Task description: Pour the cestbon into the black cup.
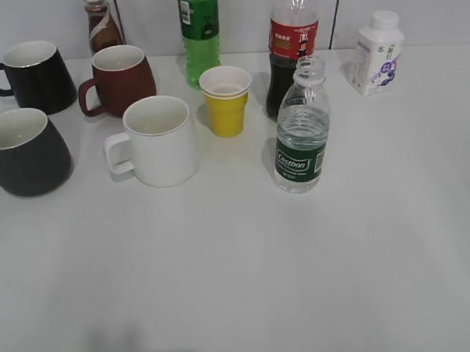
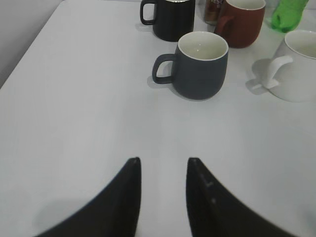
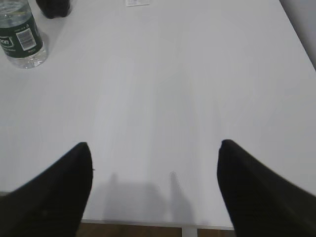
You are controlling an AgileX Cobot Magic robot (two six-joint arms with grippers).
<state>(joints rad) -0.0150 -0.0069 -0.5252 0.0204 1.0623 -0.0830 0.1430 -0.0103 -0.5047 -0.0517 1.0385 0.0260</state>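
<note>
The cestbon, a clear uncapped bottle with a dark green label, stands upright right of centre. It also shows at the top left of the right wrist view. The black cup, a matte charcoal tapered mug with an off-white inside, stands at the left edge and shows in the left wrist view, handle to the left. My left gripper is open and empty, well short of the cup. My right gripper is wide open and empty over the table's near edge. Neither gripper shows in the exterior view.
A glossy black mug stands behind the cup; a maroon mug, a white mug and a yellow paper cup stand between cup and bottle. A green soda bottle, a cola bottle, a brown bottle and a white bottle line the back.
</note>
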